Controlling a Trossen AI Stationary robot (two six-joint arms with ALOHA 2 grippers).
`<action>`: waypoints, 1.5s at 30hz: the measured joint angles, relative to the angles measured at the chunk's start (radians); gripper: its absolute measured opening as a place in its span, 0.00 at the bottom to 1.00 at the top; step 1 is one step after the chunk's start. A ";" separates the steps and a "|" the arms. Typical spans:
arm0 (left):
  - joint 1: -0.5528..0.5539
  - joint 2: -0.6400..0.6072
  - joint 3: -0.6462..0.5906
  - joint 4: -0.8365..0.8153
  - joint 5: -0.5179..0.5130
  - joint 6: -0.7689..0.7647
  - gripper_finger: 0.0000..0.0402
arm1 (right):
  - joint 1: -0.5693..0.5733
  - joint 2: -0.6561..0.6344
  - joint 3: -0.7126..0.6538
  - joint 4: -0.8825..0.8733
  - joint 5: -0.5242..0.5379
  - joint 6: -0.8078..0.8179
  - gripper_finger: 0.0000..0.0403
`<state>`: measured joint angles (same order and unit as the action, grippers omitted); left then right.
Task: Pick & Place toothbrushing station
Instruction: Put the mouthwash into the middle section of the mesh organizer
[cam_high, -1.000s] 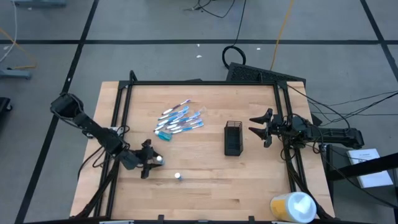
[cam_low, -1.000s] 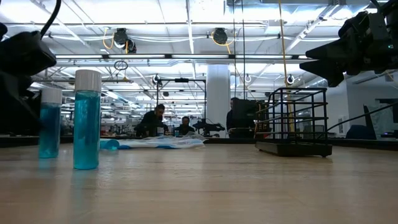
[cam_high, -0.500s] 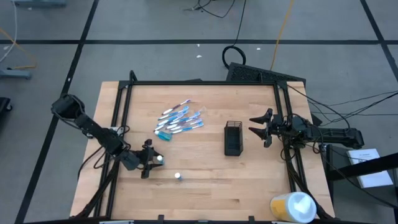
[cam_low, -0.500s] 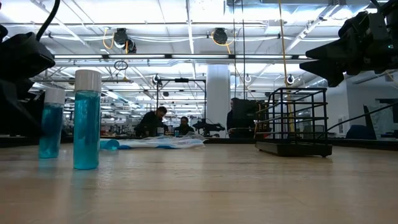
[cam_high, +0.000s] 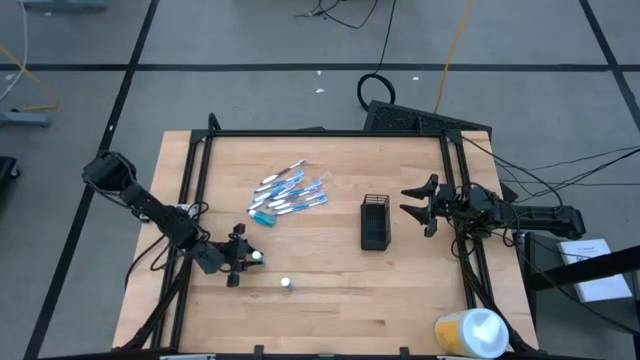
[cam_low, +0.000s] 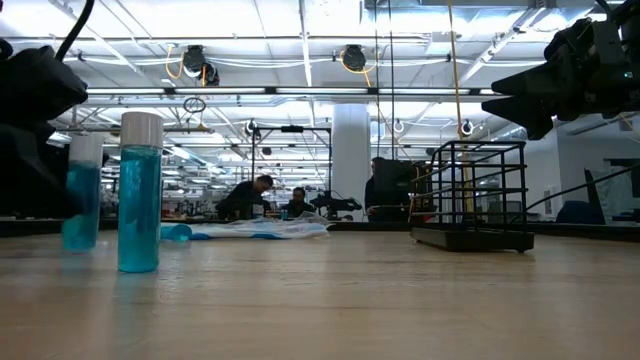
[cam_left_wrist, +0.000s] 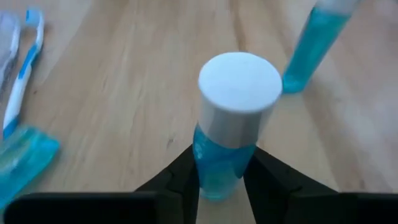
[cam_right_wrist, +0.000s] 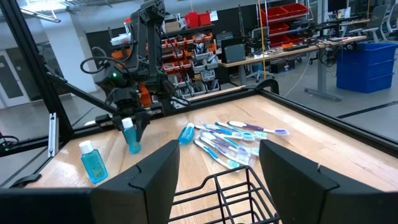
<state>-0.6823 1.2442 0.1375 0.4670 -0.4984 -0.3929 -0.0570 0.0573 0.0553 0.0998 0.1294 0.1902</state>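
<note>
The black wire-mesh cup (cam_high: 375, 222) stands upright on the table, right of centre. A pile of blue-and-white toothbrushes (cam_high: 290, 193) lies on the table left of it, with one blue tube (cam_high: 262, 215) lying at the pile's near end. A second tube (cam_high: 286, 284) stands upright near the table's front. My left gripper (cam_high: 243, 258) is shut on a third white-capped blue tube (cam_left_wrist: 239, 84) at the front left. My right gripper (cam_high: 420, 206) is open and empty, just right of the cup. My left gripper pinches the tube's blue body (cam_left_wrist: 217, 171) between its two fingers (cam_left_wrist: 183, 177), below the white cap. The fingers come slanting down from the table's left side. The tube stands slightly tilted, cap up; I cannot tell whether its bottom touches the table.
A yellow-and-white tub stands at the table's front right corner. A black frame (cam_high: 320, 132) runs around the table's edges. Bare wood lies between the standing tube and the cup. People sit at benches far behind the table (cam_low: 250, 195).
The tube in my left gripper has tipped a little from upright. The right arm has kept still.
</note>
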 joint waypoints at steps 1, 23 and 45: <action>0.000 0.000 0.000 0.032 0.000 0.017 0.28 | 0.000 0.000 0.000 0.000 0.000 0.000 0.53; 0.481 0.001 0.397 -0.144 0.192 0.419 0.23 | 0.000 0.000 0.000 0.000 0.000 0.000 0.53; 0.805 0.515 0.803 -0.015 0.606 0.383 0.27 | 0.000 0.000 0.000 0.116 0.027 0.017 0.53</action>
<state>0.1230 1.7588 0.9401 0.4517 0.1076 -0.0097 -0.0572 0.0572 0.0551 0.2162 0.1562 0.2068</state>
